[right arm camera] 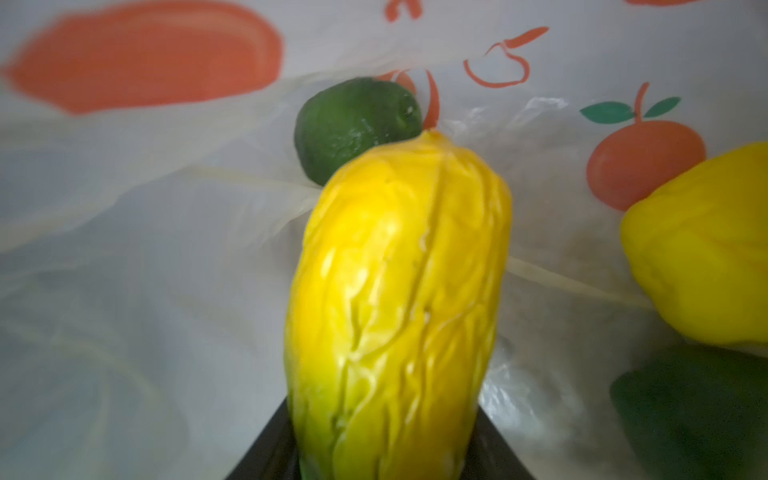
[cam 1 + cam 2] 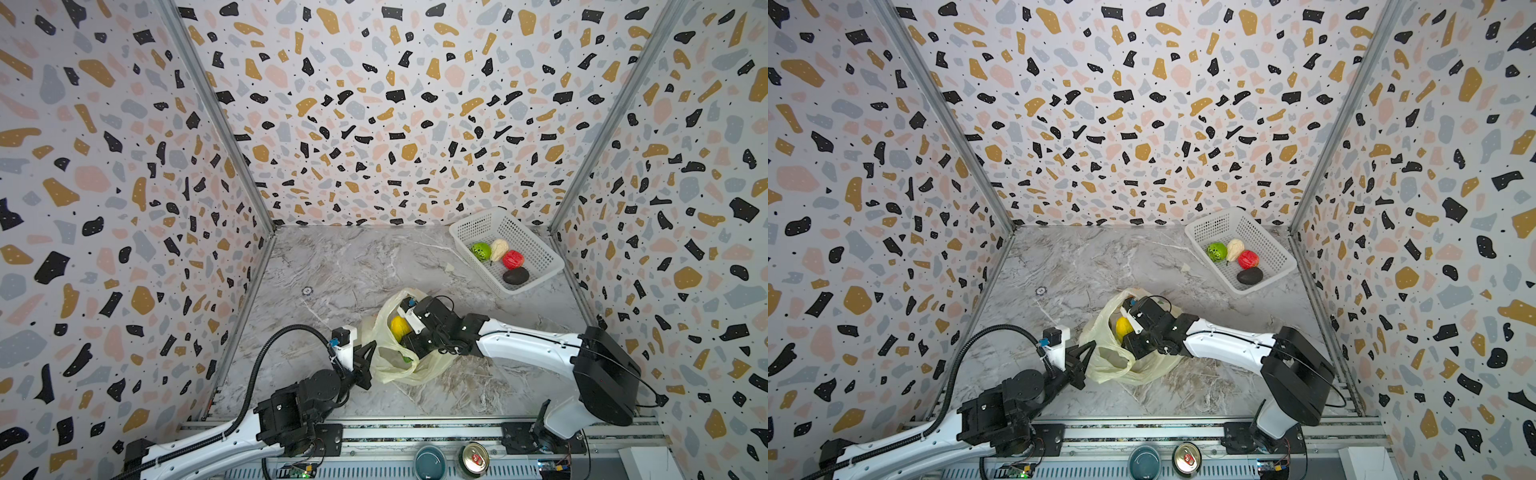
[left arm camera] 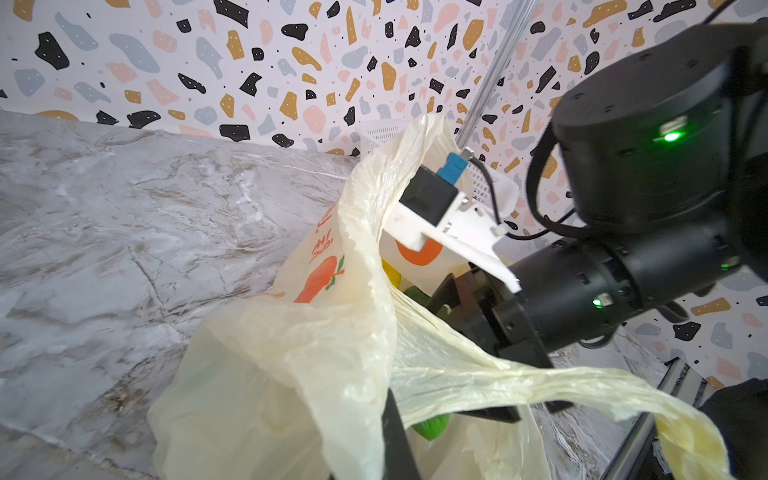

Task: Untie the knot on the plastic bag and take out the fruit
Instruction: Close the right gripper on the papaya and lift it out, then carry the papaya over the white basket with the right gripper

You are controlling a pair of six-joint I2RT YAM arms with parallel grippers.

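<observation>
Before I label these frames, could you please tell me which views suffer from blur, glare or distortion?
Both top views: sharp and evenly lit. Left wrist view: plastic bag crisp, green lamp flares. Right wrist view: long yellow fruit soft with shiny highlights, orange print smeared by blur.

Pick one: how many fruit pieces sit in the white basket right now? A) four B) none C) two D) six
A: the white basket holds four pieces: a lime green piece, a cream-white piece, a red piece and a near-black piece.
</observation>
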